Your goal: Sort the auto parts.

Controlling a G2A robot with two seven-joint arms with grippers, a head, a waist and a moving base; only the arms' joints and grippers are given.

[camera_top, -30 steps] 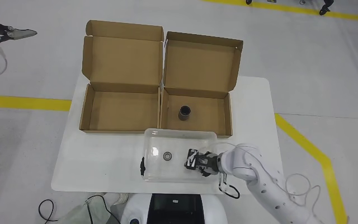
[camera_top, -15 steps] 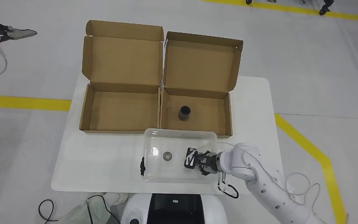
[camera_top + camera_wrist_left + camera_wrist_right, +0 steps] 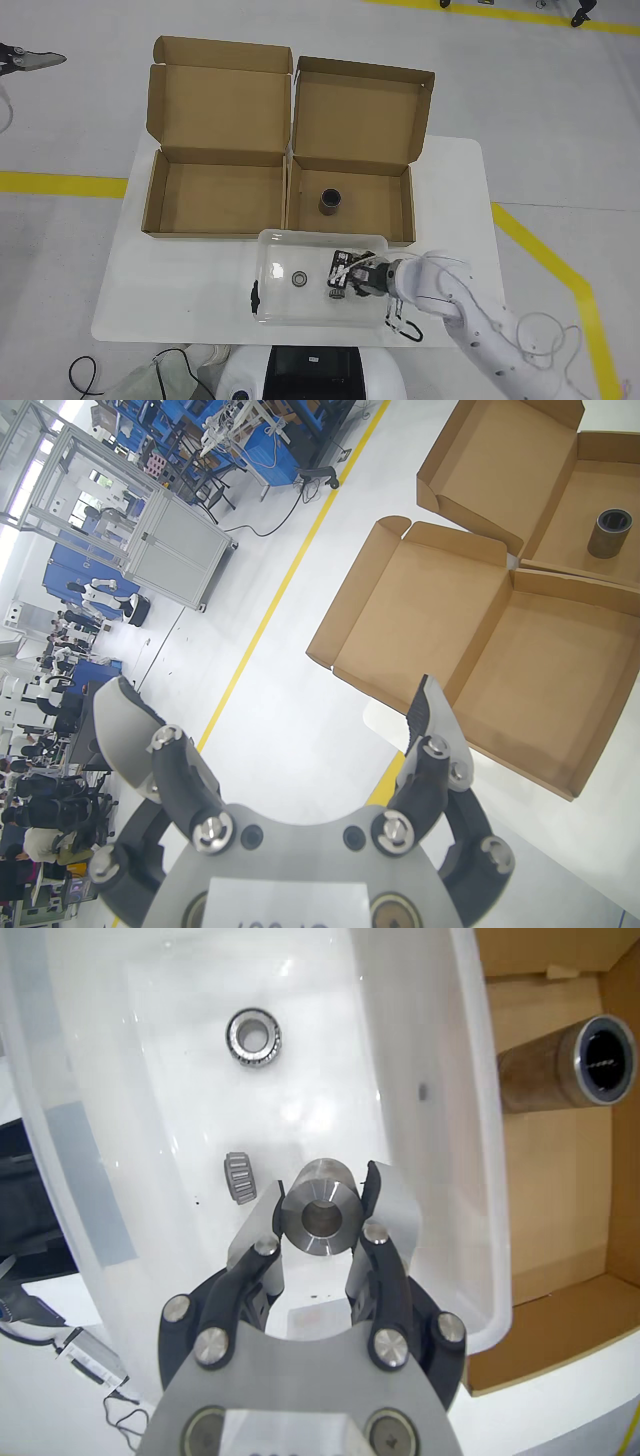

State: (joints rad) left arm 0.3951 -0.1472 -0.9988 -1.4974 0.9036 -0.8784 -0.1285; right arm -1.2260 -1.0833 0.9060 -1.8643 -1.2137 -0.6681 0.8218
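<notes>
Right gripper (image 3: 324, 1192) clamps a short, hollow, silvery steel bushing (image 3: 321, 1223) over the bin (image 3: 430, 1028).

White table (image 3: 150, 290): two open cardboard boxes side by side, left box (image 3: 215, 200) and right box (image 3: 380, 205). Dark cylinder (image 3: 330, 201) in right box. Clear bin (image 3: 300, 238) holds ring (image 3: 298, 276), right gripper (image 3: 345, 277).

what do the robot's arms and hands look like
The right arm is glossy white with rounded segments, and a thin black cable loops at its wrist. The right hand and left hand match: a grey metal plate with a white label, black links, silver screws, and pale fingers with black ribbed pads.
</notes>
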